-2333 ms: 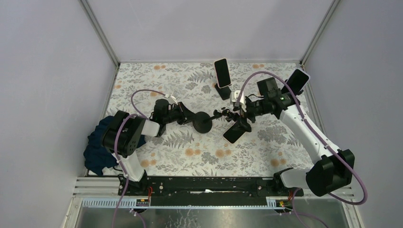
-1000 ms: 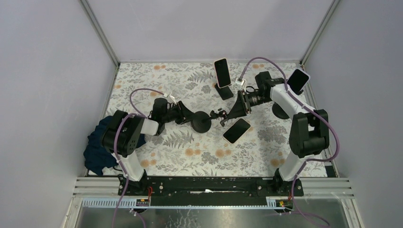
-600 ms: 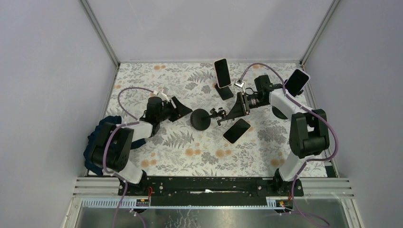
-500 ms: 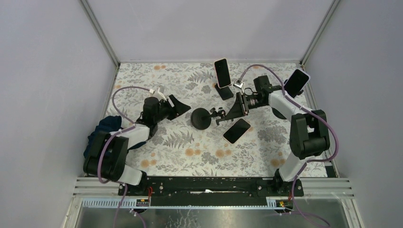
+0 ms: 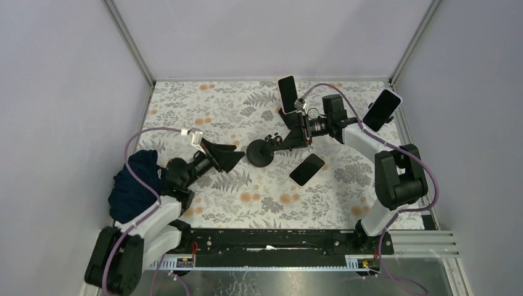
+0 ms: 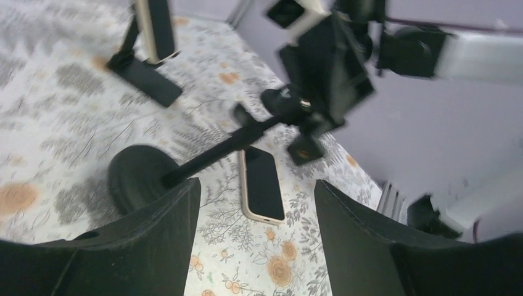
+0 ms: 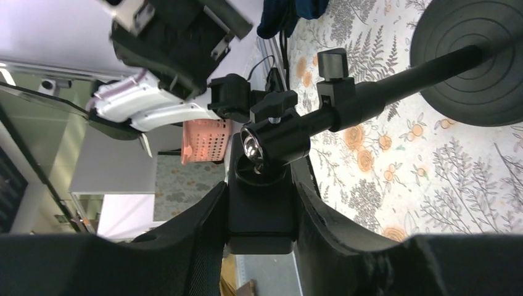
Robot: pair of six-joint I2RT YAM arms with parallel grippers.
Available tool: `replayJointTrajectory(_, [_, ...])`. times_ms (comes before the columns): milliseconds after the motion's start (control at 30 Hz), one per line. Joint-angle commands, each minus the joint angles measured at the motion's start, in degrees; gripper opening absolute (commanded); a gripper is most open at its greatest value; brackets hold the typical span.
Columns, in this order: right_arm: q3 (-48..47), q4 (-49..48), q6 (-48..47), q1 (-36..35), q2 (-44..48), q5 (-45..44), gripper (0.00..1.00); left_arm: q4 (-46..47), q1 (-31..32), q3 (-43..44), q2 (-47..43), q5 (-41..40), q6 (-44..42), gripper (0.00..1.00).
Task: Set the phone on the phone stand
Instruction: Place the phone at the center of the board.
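Beside the phone stand [image 5: 260, 153], just to its right and a little nearer the arm bases, the phone [image 5: 307, 169] lies flat on the floral surface [image 5: 203, 111] with its dark face up. It touches neither tool, and it is not on the stand.

The stand's round black base sits flat on the surface. A thin rod rises from the base at a tilt toward the right and ends in a jointed head with small knobs. The right tool [image 5: 297, 137] is clenched on that head. In its wrist view the two fingers [image 7: 308, 203] press against either side of a black block, and the ball joint sits just above them.

Left of the stand's base, and apart from it, the left tool [image 5: 225, 157] hangs with its jaws spread wide and nothing between them. Its wrist view looks over the base and rod to the phone lying beyond.

Behind the stand, a second phone [image 5: 287, 94] stands upright in a holder of its own. Far to the stand's right, near the side wall, a third phone [image 5: 382, 106] is propped up at an angle. Well off to the stand's left, a blue cloth [image 5: 132, 185] is bunched at the edge of the surface, next to the left arm.
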State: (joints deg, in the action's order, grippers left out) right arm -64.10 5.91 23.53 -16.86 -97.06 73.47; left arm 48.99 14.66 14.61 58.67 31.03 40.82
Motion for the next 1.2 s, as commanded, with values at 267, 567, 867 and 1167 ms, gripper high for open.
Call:
replayJointTrajectory(267, [3.23,-22.23,22.75,-6.61,-3.05,-2.93,0.23,-2.15,18.57,-2.5,-13.44,-11.02,-32.56,0.75])
replayJointTrajectory(567, [3.89,-24.68,24.88,-7.21,-3.12,-2.91,0.27,-2.37,18.56,1.59,-4.35,-8.94,-40.27,0.72])
replayJointTrajectory(867, [3.89,-27.37,27.01,-7.57,-4.1,-2.15,0.28,2.08,18.65,5.3,4.27,-4.61,-38.51,0.63])
replayJointTrajectory(1167, [3.98,-27.34,26.76,-7.53,-3.75,-1.84,0.29,-0.24,18.65,8.84,7.21,-4.22,-38.97,0.36])
